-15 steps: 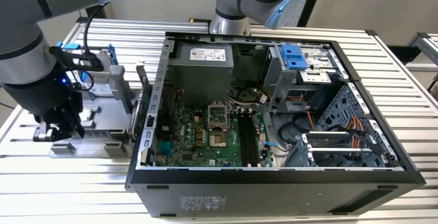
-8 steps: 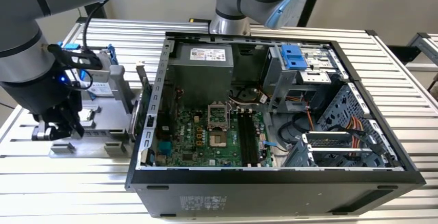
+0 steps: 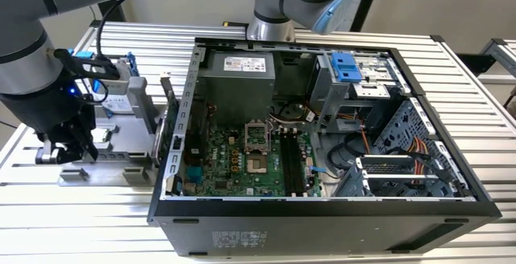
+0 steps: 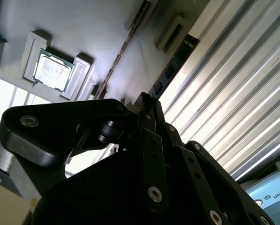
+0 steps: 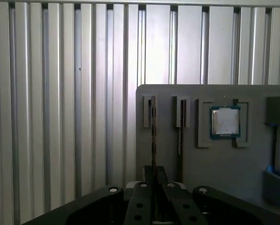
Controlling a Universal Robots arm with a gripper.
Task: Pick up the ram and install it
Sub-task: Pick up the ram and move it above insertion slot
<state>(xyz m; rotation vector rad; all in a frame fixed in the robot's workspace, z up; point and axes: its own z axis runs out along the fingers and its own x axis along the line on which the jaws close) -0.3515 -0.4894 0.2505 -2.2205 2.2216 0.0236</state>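
Black jaws pinched shut on a long, thin ram stick (image 5: 153, 136), held edge-up above a slotted grey holder tray (image 5: 215, 164) on the ribbed metal worktop (image 5: 60, 117).

Grey tubular arm (image 3: 28, 64) with pale-blue caps; black gripper (image 5: 154, 172) with silver screws.

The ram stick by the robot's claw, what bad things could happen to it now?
Two things might go wrong. The ram hangs in the gripper's jaws, above its slot in the grey holder; a loose grip could let it fall. A second stick stands in the next slot, close beside, so the gripper might knock it.
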